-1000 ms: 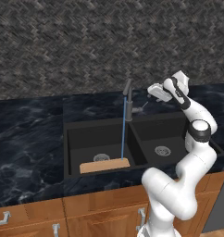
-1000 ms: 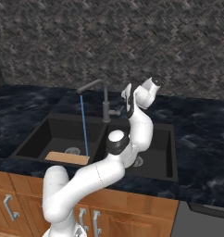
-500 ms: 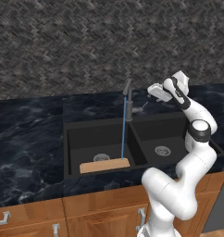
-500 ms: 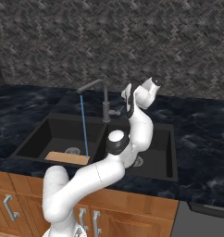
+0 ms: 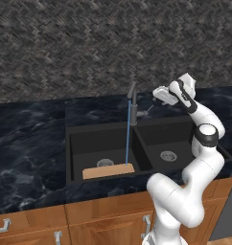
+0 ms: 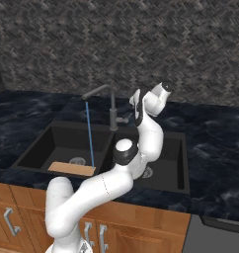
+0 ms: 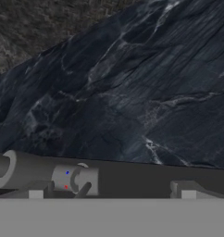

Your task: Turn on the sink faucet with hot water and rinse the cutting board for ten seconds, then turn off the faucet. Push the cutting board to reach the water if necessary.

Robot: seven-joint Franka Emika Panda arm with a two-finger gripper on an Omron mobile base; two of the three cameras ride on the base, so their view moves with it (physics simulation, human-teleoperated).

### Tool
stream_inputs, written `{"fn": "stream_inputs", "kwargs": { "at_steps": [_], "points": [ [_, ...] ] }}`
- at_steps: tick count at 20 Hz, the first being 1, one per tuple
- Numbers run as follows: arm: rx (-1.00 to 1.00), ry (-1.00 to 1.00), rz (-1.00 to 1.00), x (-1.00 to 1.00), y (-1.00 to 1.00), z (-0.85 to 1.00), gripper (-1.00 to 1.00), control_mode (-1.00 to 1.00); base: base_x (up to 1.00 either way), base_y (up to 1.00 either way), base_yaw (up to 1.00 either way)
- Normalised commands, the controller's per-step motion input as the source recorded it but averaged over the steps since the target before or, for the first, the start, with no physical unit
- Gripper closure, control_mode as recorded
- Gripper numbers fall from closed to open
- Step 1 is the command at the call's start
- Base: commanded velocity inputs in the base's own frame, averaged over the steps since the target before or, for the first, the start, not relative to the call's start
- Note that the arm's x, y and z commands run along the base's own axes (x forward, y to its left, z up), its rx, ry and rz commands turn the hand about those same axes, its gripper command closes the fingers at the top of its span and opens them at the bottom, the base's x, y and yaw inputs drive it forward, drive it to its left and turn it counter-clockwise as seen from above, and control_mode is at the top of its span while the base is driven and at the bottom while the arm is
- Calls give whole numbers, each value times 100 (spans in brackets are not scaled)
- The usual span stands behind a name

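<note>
Against the front wall of the left basin of the sink (image 5: 75,158) lies the cutting board (image 5: 108,171), w/ the water (image 5: 127,136) landing at its rear edge. Board is judged light, stiff, slick when wet: push flat on an edge, no pinch req'd. Fingers (image 5: 157,94) spread wide, holding nothing, near the sink faucet (image 5: 133,106) lever, behind the sink's rear edge.

From behind the arm, left and right, we look down on the same sink (image 5: 151,139) (image 6: 67,143); our hand view sits close above the table (image 7: 146,92).
</note>
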Motion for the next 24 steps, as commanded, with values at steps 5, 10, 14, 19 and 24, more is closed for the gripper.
{"fn": "stream_inputs", "kwargs": {
  "at_steps": [5, 10, 14, 19, 24],
  "points": [
    [0, 0, 0, 0, 0, 0, -100, -100, 0, 0, 0],
    [0, 0, 0, 0, 0, 0, -100, -100, 0, 0, 0],
    [0, 0, 0, 0, 0, 0, -100, -100, 0, 0, 0],
    [0, 0, 0, 0, 0, 0, -100, -100, 0, 0, 0],
    [0, 0, 0, 0, 0, 0, -100, -100, 0, 0, 0]
  ]
}}
